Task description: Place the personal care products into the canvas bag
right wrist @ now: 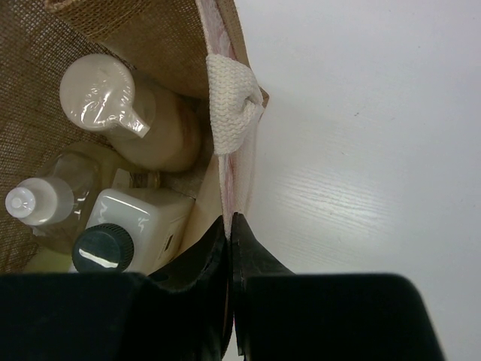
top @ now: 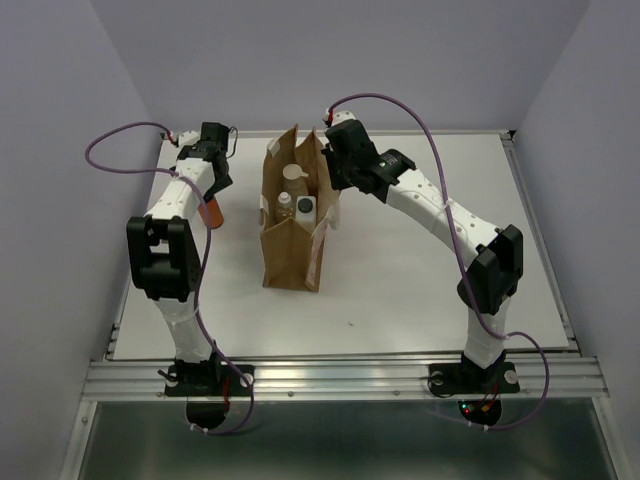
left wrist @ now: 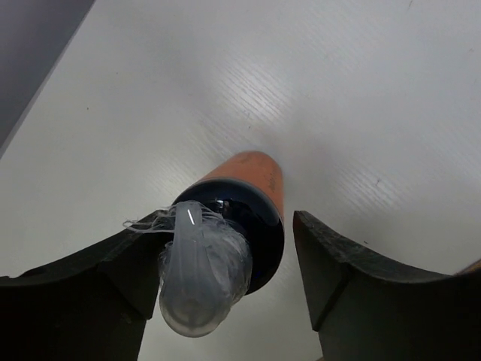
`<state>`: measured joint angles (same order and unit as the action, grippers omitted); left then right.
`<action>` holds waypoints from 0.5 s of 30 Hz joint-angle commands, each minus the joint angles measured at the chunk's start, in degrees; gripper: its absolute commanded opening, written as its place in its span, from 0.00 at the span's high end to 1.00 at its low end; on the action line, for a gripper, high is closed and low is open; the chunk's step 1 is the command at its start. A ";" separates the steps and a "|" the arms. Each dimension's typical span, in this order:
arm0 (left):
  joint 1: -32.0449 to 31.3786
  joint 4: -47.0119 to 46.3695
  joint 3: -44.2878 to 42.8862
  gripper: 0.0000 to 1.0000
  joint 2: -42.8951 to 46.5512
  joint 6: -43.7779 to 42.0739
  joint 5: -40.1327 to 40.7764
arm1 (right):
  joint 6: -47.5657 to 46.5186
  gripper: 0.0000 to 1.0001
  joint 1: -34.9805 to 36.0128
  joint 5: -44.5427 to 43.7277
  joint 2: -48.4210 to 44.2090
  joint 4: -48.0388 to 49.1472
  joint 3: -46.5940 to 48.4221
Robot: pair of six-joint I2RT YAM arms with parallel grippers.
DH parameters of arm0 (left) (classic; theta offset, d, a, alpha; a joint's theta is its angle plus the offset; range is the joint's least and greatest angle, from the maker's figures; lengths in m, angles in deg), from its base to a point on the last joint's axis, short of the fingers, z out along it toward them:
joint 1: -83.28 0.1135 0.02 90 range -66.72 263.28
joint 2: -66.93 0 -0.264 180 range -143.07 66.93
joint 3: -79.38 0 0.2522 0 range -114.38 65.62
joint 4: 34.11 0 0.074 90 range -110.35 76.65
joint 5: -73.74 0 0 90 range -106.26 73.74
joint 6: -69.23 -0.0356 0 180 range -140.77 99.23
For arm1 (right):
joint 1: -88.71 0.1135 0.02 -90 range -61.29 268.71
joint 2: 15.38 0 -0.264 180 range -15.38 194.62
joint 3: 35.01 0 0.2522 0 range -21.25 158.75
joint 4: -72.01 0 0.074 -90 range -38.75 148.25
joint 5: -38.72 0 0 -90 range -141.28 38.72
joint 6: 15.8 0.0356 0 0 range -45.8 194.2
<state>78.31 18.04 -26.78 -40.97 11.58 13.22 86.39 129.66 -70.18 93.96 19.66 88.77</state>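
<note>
Top external view, left of centre: amber bottle [top: 210, 212] standing on table [top: 400, 290], straddled by wide left fingers [left wrist: 75, 293] for gripping. Right fingers [right wrist: 255, 267] pinching bag [top: 290, 255] rim, steadying mouth; three bottles [right wrist: 143, 113] inside.

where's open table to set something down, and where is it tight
Bare: the table on the near side of the canvas bag and the wide stretch to its right. Crowded: inside the bag, three bottles stand together; on its left, the left hand straddles the amber bottle; the right hand pinches its wall.
</note>
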 commanded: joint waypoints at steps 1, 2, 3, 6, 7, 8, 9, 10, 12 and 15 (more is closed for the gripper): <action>0.31 0.81 -1.38 0.31 0.93 0.51 1.11 | -0.76 0.91 0.36 -0.26 -2.64 -0.17 -0.07; 0.31 0.81 -1.38 0.52 1.11 0.51 0.94 | -0.76 0.91 0.36 -0.26 -2.64 -0.26 -0.07; 0.31 0.81 -1.29 0.63 1.37 0.51 0.68 | -0.76 0.91 0.36 -0.18 -2.64 -0.26 -0.15; 0.23 1.07 -1.73 1.00 3.13 0.16 0.32 | -0.76 0.91 0.36 0.00 -2.82 -0.17 -0.33; 0.14 1.07 -1.99 1.00 4.52 -0.54 0.41 | -0.76 0.91 0.36 0.09 -2.90 -0.26 -0.33; -0.04 1.25 -2.34 1.00 5.41 -0.98 0.50 | -0.85 0.91 0.36 0.17 -2.90 -0.17 -0.42; -0.30 1.51 -2.95 1.00 6.29 -1.07 0.93 | -0.85 0.91 0.36 0.35 -2.99 -0.08 -0.42; -1.00 1.77 -4.53 1.00 8.38 -1.68 1.72 | -0.85 0.91 0.36 0.44 -3.17 -0.08 -0.59; -1.88 1.25 -6.47 1.00 10.85 -2.82 1.90 | -0.94 0.91 0.36 0.70 -3.34 -0.08 -0.77; -6.78 -1.12 -12.25 1.00 17.17 -5.63 2.60 | -0.85 0.92 0.36 0.97 -3.61 0.00 -1.03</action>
<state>76.65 21.56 -29.21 -37.45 9.49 12.12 86.19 129.66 -69.74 93.74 19.68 88.46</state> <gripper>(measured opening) 0.666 0.095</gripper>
